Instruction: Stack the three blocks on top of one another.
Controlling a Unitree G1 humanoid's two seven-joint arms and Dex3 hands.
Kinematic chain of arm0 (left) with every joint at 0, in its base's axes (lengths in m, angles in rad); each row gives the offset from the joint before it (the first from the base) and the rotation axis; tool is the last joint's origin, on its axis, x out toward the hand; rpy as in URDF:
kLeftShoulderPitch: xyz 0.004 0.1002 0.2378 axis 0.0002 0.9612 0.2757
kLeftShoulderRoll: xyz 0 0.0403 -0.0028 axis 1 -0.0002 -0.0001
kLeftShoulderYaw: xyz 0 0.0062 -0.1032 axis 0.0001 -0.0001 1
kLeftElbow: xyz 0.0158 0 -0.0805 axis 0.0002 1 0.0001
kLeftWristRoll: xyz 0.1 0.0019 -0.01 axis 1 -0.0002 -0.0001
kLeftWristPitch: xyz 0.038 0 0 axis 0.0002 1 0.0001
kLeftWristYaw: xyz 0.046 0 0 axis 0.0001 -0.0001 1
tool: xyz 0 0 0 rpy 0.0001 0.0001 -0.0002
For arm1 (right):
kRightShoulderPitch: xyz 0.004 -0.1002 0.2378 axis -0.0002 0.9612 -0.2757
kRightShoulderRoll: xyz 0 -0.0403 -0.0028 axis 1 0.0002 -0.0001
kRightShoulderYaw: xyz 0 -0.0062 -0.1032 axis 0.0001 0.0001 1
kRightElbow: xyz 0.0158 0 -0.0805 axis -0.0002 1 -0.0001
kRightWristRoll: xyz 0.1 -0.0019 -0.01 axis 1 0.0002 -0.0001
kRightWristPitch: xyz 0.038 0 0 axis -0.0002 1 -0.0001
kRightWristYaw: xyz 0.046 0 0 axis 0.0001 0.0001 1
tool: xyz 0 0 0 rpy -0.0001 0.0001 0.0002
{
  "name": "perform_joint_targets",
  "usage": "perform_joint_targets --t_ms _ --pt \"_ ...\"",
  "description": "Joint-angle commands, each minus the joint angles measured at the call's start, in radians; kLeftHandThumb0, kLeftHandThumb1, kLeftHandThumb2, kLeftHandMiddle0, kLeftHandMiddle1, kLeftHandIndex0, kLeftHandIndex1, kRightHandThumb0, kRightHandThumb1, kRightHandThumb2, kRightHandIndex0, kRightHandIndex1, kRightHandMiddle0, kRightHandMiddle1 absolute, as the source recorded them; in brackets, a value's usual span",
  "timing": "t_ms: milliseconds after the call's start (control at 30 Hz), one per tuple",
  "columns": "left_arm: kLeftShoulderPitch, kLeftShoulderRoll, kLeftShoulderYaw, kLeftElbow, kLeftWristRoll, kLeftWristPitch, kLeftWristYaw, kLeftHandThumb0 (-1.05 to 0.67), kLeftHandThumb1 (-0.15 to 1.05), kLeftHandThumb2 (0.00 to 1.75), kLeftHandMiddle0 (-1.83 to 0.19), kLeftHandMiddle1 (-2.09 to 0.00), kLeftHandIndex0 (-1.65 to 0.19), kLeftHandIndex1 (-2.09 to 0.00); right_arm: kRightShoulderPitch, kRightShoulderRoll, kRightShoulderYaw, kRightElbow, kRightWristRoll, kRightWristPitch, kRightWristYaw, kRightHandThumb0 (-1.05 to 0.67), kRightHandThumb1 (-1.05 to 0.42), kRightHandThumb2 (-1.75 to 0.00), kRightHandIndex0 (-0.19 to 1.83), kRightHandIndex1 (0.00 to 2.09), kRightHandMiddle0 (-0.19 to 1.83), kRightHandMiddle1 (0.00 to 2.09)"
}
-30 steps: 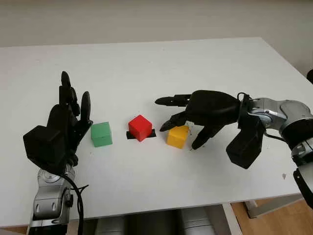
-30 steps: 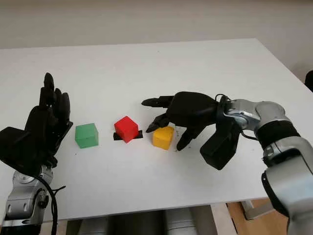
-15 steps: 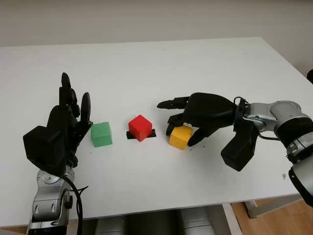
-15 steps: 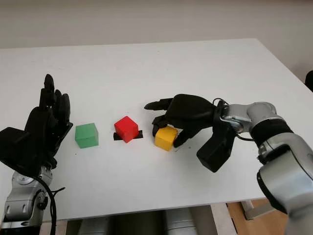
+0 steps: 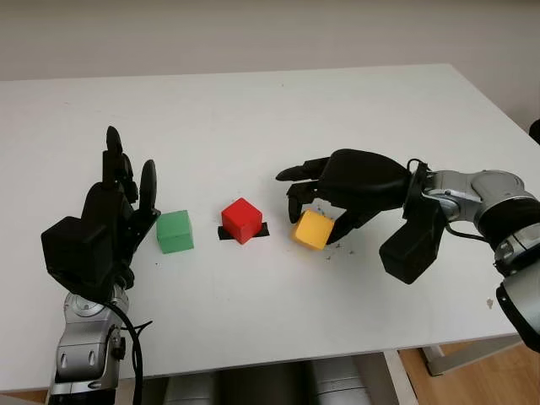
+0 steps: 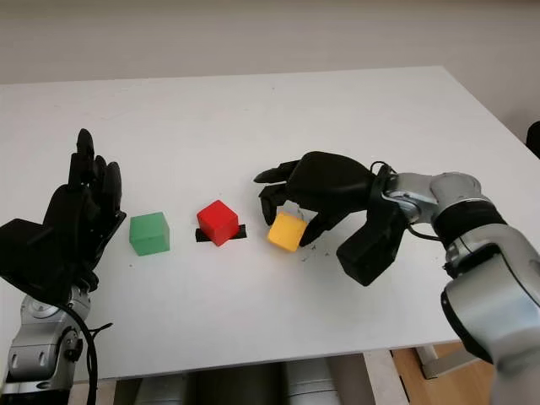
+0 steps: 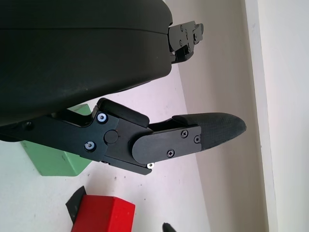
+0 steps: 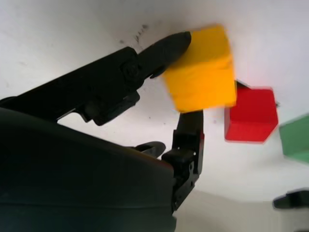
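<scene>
The yellow block (image 5: 311, 229) was pinched between the fingers (image 8: 164, 48) of the right hand (image 5: 337, 198), tilted on a corner. It appeared to be raised slightly off the white table (image 5: 253, 118), though contact with the surface could not be ruled out from the head views. Just to its left, the red block (image 5: 242, 219) was seated on a small black marker (image 5: 262, 230) fixed to the tabletop, and the two blocks were kept apart by a narrow gap. Further left again, the green block (image 5: 175, 231) was set flat on the table, clear of the red one.

The right hand was reached in from the right side, its dark shell arched over the yellow block, with one finger pressed against one face and another against the opposite face. The left hand (image 5: 118, 211) was held upright at the left of the table, just beside the green block but not touching it; it was open and nothing was gripped by it.
</scene>
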Motion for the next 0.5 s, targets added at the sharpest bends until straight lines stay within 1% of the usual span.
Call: perform_joint_targets --t_ms 0,67,133,200,333,467 --pt "-0.001 0.001 -0.001 -0.013 0.002 -0.001 0.002 -0.74 1.05 0.59 0.19 0.00 0.19 -0.01 0.007 0.024 -0.067 0.018 0.127 0.016 0.146 -0.42 -0.91 -0.06 0.38 0.06 0.46 1.39" --pt "-0.002 0.000 0.000 -0.011 -0.001 -0.002 0.000 -0.73 1.05 0.59 0.19 0.00 0.19 0.00 0.019 0.034 -0.111 0.004 0.231 0.051 0.284 -0.42 -0.92 -0.06 0.36 0.05 0.42 1.41" --pt "-0.003 0.001 -0.001 -0.010 0.000 0.003 0.000 -0.74 1.05 0.59 0.19 0.00 0.19 0.00 0.034 0.058 -0.173 -0.008 0.360 0.117 0.443 -0.42 -0.92 -0.05 0.36 0.05 0.42 1.43" --pt "-0.002 0.002 -0.001 -0.007 -0.001 0.000 -0.003 -0.74 1.05 0.59 0.19 0.00 0.19 0.00 0.046 0.076 -0.223 -0.029 0.457 0.189 0.569 -0.42 -0.92 -0.05 0.36 0.05 0.43 1.43" --pt "-0.001 0.000 -0.002 -0.011 -0.001 0.003 -0.002 -0.74 1.05 0.59 0.19 0.00 0.19 0.00 0.059 0.084 -0.272 -0.082 0.529 0.277 0.686 -0.44 -0.92 -0.06 0.34 0.05 0.43 1.44" --pt "0.000 -0.002 -0.001 -0.010 -0.003 -0.003 -0.002 -0.73 1.05 0.59 0.19 0.00 0.19 0.00 0.063 0.089 -0.299 -0.103 0.549 0.306 0.726 -0.45 -0.93 -0.06 0.33 0.04 0.42 1.45"
